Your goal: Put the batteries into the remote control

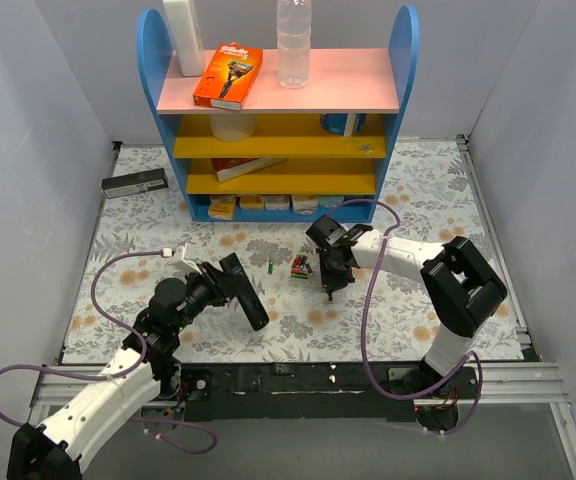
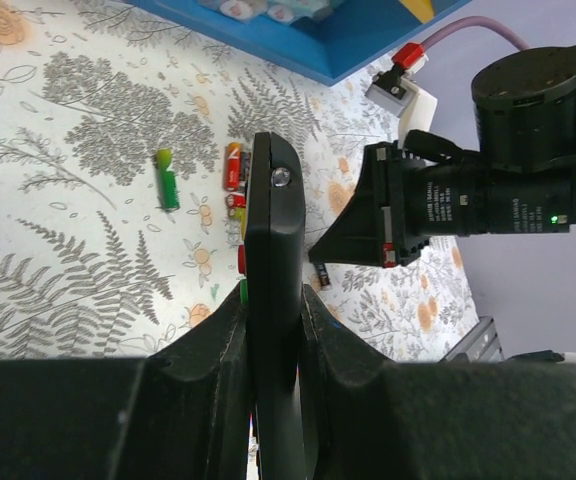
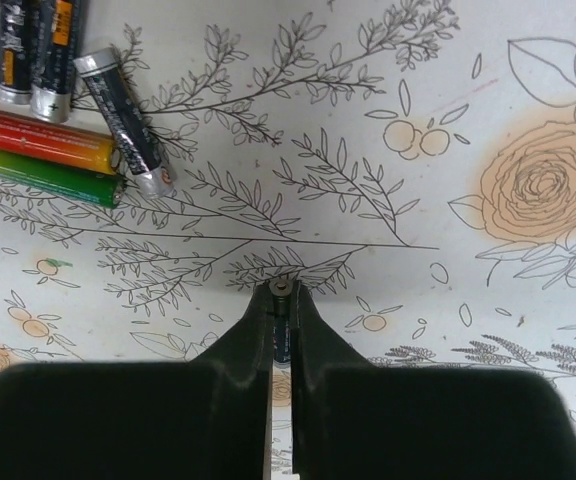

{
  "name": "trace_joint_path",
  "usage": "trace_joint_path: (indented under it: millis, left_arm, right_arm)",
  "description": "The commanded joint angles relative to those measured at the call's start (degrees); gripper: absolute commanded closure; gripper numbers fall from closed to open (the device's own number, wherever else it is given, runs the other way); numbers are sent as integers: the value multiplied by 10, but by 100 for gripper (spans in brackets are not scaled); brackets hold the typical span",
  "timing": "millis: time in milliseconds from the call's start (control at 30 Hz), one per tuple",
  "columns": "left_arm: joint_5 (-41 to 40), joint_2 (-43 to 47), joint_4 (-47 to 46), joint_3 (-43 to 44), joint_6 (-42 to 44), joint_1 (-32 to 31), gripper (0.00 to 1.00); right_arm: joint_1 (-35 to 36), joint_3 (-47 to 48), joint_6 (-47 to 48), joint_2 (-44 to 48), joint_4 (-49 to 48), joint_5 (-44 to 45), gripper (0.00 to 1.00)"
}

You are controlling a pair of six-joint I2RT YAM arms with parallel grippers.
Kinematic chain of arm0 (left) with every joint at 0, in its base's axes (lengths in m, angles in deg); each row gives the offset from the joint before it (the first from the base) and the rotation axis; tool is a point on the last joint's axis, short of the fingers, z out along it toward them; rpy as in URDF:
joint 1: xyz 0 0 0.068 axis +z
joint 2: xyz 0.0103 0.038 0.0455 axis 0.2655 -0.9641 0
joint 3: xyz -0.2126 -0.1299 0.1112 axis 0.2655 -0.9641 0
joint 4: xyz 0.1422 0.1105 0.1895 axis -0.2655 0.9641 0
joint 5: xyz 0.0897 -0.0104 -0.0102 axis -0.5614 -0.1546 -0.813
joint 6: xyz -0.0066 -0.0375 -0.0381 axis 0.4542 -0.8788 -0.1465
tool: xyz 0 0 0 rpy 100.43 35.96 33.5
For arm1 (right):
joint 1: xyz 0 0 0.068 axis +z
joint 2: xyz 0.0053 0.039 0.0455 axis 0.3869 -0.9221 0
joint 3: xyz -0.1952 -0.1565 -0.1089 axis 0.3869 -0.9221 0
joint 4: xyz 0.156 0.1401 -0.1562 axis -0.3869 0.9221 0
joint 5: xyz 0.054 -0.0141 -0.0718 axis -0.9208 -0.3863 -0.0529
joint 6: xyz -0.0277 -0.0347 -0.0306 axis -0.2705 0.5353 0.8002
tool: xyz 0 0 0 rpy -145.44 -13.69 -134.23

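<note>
- The remote [image 1: 244, 291] is in the left gripper [image 2: 273, 300], off to the left of the batteries. Its ends point back-left and front-right, not toward them. Holding it up this way probably steadies it so the other arm can feed cells in.
- The left gripper's 2 fingers are pressed against opposite sides of the remote's near half, a firm clamp with no gap showing.
- I cannot tell from any view whether the battery slot faces up or whether its cover is off.
- The dark battery [image 3: 281, 291] lies roughly flat between the right gripper's fingertips, just above the floral cloth [image 1: 408, 200]. Judging by this, it has been picked as the first cell to load.
- The right gripper [image 1: 332, 283] is nearly closed, pinching only that 1 cell, and touches nothing else.
- The pile of batteries [image 3: 43, 140] lies just beside the right gripper: red, green and dark cells lying close together on the cloth.
- The green battery [image 2: 169, 183] lies alone, between the pile and the remote.
- Next the held cell likely has to travel left to the remote, and lining it up with the slot is the tricky part.
</note>
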State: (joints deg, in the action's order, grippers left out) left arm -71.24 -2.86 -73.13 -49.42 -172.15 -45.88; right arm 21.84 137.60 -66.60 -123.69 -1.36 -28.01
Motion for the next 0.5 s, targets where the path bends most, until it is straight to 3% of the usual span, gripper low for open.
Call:
trace_joint_path:
  millis: [0,200,467]
  left_arm:
    - [31,-18,-101,-16,-24,2,100]
    - [46,-78,-247,-41,-70,2,100]
    - [56,-228,-420,-11,-83,2,100]
  right_arm:
    - [0,-23,40,32,-42,15,98]
    - [4,-48,140,159,-146,21,99]
    - [29,-98,246,302,-330,-57,99]
